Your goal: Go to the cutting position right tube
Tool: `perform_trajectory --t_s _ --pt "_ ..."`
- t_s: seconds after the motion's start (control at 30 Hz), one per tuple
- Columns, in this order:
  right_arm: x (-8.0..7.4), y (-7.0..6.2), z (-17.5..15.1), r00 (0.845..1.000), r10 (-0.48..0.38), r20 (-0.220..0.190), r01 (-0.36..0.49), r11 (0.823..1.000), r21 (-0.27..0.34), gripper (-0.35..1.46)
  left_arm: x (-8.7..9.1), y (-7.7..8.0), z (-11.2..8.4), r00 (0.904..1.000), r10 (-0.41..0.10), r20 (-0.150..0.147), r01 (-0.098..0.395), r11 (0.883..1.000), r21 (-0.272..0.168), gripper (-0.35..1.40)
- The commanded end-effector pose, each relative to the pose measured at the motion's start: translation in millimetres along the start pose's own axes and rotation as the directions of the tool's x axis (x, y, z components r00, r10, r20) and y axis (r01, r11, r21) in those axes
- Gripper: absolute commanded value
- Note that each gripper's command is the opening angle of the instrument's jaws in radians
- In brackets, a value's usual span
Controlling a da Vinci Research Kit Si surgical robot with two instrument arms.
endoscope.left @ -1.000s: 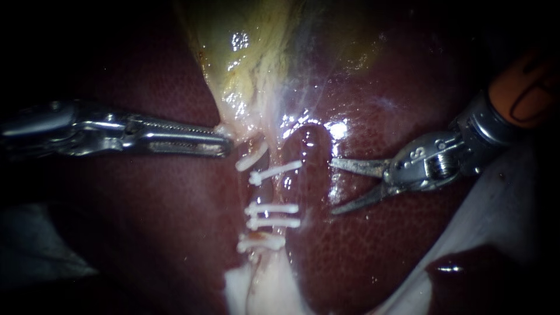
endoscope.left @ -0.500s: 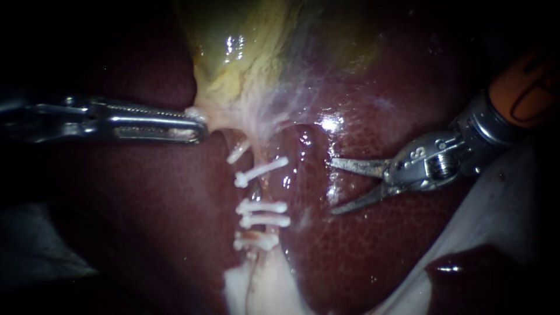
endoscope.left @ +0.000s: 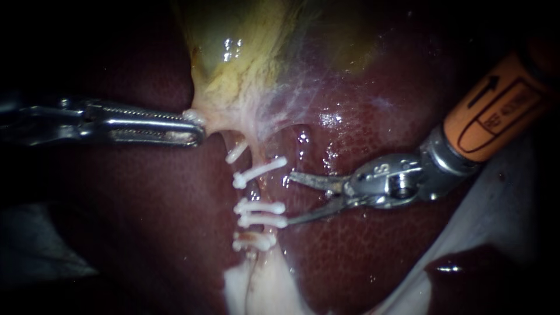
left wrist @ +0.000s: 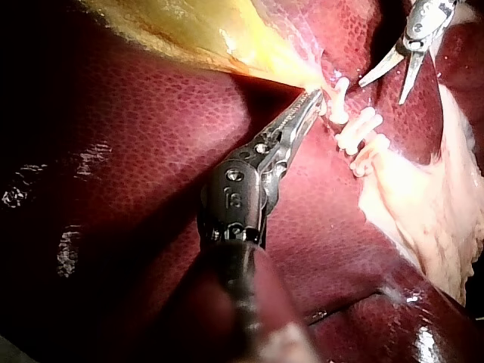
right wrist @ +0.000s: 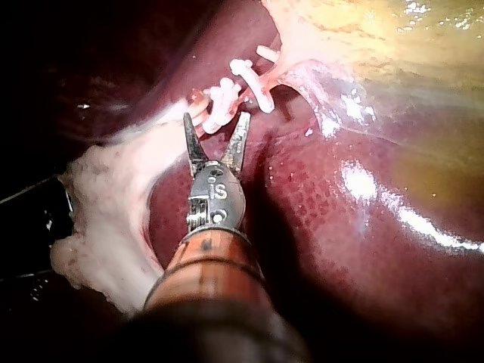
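The yellow-green gallbladder (endoscope.left: 245, 64) narrows into a pale tube (endoscope.left: 269, 189) that runs down over the dark red liver (endoscope.left: 361, 256). Several white clips (endoscope.left: 259, 207) cross the tube. My left instrument (endoscope.left: 195, 125) comes in from the left, its jaws shut on the gallbladder's pale neck. In the left wrist view its jaws (left wrist: 314, 98) hold that edge beside the clips (left wrist: 355, 132). My right instrument (endoscope.left: 290, 198) has thin blades standing open. Their tips reach the clips' right ends and frame the bare stretch between the upper and lower clips. In the right wrist view the open blades (right wrist: 215, 125) point at the clips (right wrist: 227, 94).
A lump of pale fatty tissue (endoscope.left: 262, 291) hangs below the lowest clips, also seen beside my right instrument (right wrist: 106, 219). White cloth (endoscope.left: 496, 233) lies under the liver's edge at the lower right. Wet liver surface surrounds the tube on both sides.
My right instrument has moved left to the clipped tube with its blades still open. My left instrument pulled the gallbladder's neck left and up a second ago, then held still.
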Motion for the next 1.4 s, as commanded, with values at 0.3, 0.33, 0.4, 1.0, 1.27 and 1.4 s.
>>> perform_trajectory --t_s 0.3,0.33,0.4,1.0,1.27,1.4 --pt "-1.7 2.8 3.1 0.993 0.113 -0.046 -0.108 0.989 0.097 1.43 -0.1 0.0 0.0 1.0 0.0 0.0 0.0 1.0 0.001 -0.35" --pt "-1.8 3.0 3.4 0.992 0.118 -0.047 -0.113 0.988 0.104 1.43 -0.1 0.0 0.0 1.0 0.0 0.0 0.0 1.0 0.001 -0.35" --pt "-1.9 3.3 3.9 0.99 0.129 -0.056 -0.121 0.985 0.12 1.43 -0.1 0.0 0.1 1.0 0.001 0.0 -0.001 1.0 0.001 -0.35" --pt "-0.4 4.8 7.6 0.983 0.066 -0.171 0.009 0.914 0.406 1.27 -0.2 0.0 0.1 1.0 0.001 0.0 -0.001 1.0 0.002 -0.35" --pt "1.0 4.0 8.9 0.977 0.052 -0.207 0.045 0.898 0.439 1.2 -0.2 0.0 0.2 1.0 0.001 0.0 -0.001 1.0 0.002 -0.35" --pt "1.5 3.8 9.5 0.973 0.056 -0.225 0.052 0.893 0.447 1.18 -0.2 0.0 0.2 1.0 0.001 0.0 -0.001 1.0 0.002 -0.35"
